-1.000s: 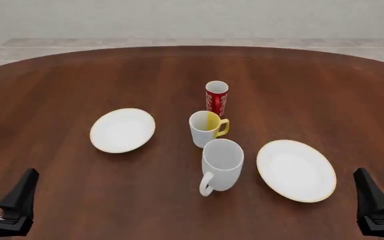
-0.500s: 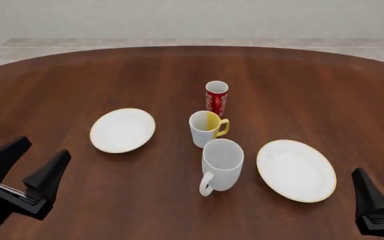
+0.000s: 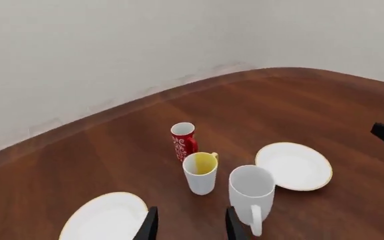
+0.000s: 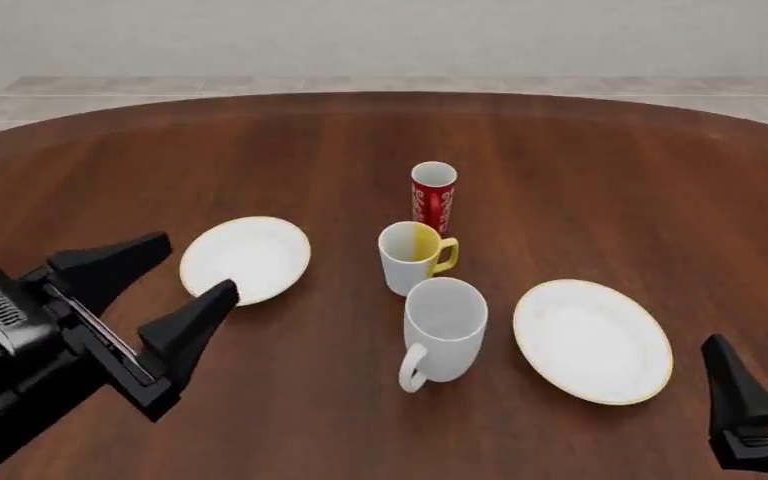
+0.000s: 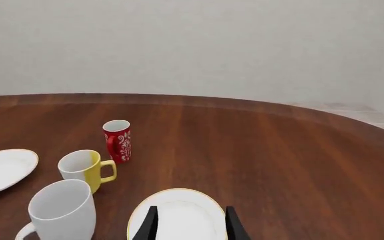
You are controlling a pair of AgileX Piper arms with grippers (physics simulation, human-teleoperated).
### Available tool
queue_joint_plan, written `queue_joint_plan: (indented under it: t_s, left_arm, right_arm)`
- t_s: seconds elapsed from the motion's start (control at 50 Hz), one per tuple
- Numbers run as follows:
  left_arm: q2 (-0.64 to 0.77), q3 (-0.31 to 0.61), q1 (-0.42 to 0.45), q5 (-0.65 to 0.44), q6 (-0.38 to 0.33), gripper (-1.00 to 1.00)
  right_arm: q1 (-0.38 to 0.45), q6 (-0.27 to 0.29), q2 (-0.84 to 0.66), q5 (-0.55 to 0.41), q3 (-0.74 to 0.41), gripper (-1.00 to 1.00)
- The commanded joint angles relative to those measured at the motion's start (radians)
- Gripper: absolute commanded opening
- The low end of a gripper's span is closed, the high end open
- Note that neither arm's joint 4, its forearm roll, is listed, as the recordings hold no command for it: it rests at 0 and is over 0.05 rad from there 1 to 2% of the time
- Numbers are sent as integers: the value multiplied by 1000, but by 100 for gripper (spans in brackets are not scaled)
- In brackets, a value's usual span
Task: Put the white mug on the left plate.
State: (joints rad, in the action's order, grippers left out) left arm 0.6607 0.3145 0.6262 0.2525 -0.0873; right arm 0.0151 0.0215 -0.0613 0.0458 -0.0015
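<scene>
Your left gripper (image 4: pixel 171 280) hangs over the near left part of the round dark-brown wooden desk (image 4: pixel 598 170), jaws spread wide and holding nothing, tips pointing toward the middle of the desk. Your right gripper (image 4: pixel 764 395) sits low at the near right edge; its two fingers stand apart and carry nothing.

Nothing of the task is done yet. The tall plain all-white mug with a white loop handle (image 4: pixel 442 332) stands upright on bare wood toward the near middle of the desk, handle turned to the near edge, untouched by either gripper. The smaller round white plate with a thin gold rim (image 4: pixel 245 260) lies bare, well to the mug's left, just beyond your left gripper.

Just behind the big mug stands a smaller white mug with a yellow handle (image 4: pixel 412 257), and behind that a slim red patterned cup (image 4: pixel 432 197); a larger gold-rimmed white plate (image 4: pixel 591 340) lies to the mug's right.

What remains, by my reading: reach the mug, take it, carry it left, set it on the plate.
</scene>
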Motion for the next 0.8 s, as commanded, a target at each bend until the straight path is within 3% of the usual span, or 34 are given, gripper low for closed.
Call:
queue_joint_plan:
  t_s: [0.02,0.42,0.8]
  left_arm:
    - [81,66,114,6,-17,100]
    - [232,113,223,53,38,100]
    - [440,179,202,65,149,100]
  right_arm:
    - [-1,1,3,-2,1,100]
    - [-4,0,10,-8,1,100]
    - [-6,-1,10,-6,1,100]
